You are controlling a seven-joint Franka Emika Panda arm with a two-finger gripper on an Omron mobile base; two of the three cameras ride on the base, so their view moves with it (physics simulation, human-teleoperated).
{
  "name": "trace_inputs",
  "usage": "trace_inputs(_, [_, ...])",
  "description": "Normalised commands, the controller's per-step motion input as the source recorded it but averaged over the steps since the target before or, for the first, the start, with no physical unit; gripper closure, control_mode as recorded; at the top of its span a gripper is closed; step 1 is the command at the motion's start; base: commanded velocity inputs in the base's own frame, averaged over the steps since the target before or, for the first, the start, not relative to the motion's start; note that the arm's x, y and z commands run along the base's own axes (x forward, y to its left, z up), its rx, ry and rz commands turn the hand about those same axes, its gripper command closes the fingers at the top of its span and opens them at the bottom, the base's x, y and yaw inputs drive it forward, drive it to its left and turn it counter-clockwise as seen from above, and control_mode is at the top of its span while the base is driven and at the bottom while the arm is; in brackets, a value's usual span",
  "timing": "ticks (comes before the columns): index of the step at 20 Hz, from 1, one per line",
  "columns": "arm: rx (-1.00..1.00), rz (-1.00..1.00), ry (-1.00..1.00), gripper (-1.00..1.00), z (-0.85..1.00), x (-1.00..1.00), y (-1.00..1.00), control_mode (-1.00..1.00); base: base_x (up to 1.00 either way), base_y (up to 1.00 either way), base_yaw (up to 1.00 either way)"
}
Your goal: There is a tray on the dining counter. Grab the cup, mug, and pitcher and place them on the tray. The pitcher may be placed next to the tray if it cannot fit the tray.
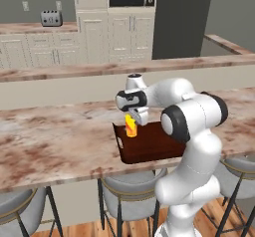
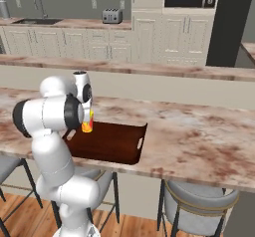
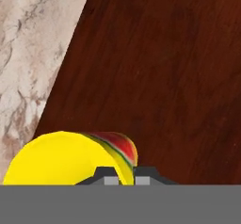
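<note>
A: State the claw (image 3: 123,175) condition.

B: Jaws drawn narrow, pinching the rim wall of the cup (image 1: 131,127) — the yellow tumbler with the red-orange mark. In the hand view one fingertip sits inside the rim and one outside. The cup hangs over the tray (image 2: 112,144), near its end; whether its base touches the tray floor cannot be determined.

A: Tray location?

B: On the tabletop of the dining counter (image 1: 55,141), at the near edge, above the stools (image 1: 127,191).

A: Failure modes from this point?

B: Three, as a judgement. First, a rim pinch holds only a thin wall — release while the cup is not level, or while it is clear of the floor, and it may tip or roll. Second, the cup sits close to the tray's raised rim; a sideways retreat could drag it against that rim or over it. Third, a placement near the middle would crowd the tray for the remaining vessels.

A: Count of items.

B: One tray. One cup. One claw. Stools: three in part in the left base view. One toaster (image 2: 112,16) on the rear counter. Mug and pitcher: none counted here.
</note>
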Motion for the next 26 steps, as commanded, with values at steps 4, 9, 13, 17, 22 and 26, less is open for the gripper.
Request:
trace_inputs(4, [0.0, 0.0, 0.01, 1.0, -0.05, 0.0, 0.0, -1.0, 0.0, 0.0, 0.0])
trace_inputs(9, [0.0, 0.0, 0.0, 1.0, 0.0, 0.0, 0.0, -1.0, 0.0, 0.0, 0.0])
trace_inputs(13, [0.0, 0.0, 0.0, 1.0, 0.0, 0.0, 0.0, -1.0, 0.0, 0.0, 0.0])
trace_inputs(17, [0.0, 0.0, 0.0, -1.0, 0.0, 0.0, 0.0, -1.0, 0.0, 0.0, 0.0])
trace_inputs(22, [0.0, 0.0, 0.0, -1.0, 0.0, 0.0, 0.0, -1.0, 0.0, 0.0, 0.0])
trace_inputs(26, [0.0, 0.0, 0.0, -1.0, 0.0, 0.0, 0.0, -1.0, 0.0, 0.0, 0.0])
